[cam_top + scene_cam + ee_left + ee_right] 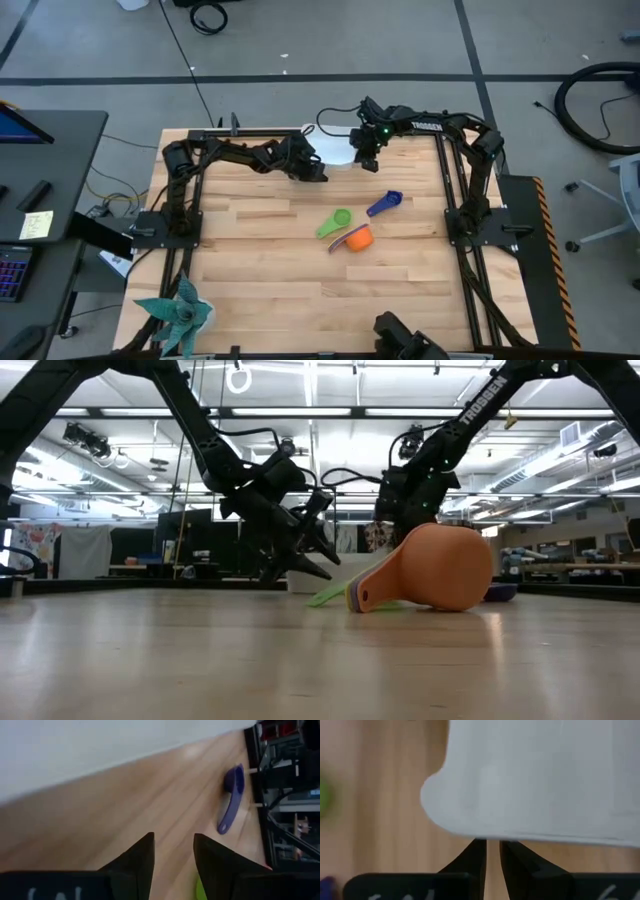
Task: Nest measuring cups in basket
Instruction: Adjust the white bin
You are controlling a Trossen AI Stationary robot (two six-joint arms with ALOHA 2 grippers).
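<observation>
The white basket (338, 152) sits near the table's far edge, between my two grippers. My right gripper (492, 842) is at its rim, with its fingers almost together. My left gripper (173, 837) stands open beside the basket's wall (100, 750), with bare wood between its fingers. Measuring cups lie on the wood nearer the middle. They are a dark blue one (384, 203), a green one (335, 222) and a nested stack with an orange one (360, 238) outermost. The orange cup lies on its side (440, 568). My right gripper meets the basket at the edge of its rim (490, 836), a little way from a rounded corner. Its fingers slant down at it from the table's right side. The rim hides the fingertips, so the kind of hold does not show.
The arms' black frame posts (455, 215) run along both sides of the table. A teal leafy toy (180, 312) sits at the near left corner. The near half of the table is bare wood (300, 290).
</observation>
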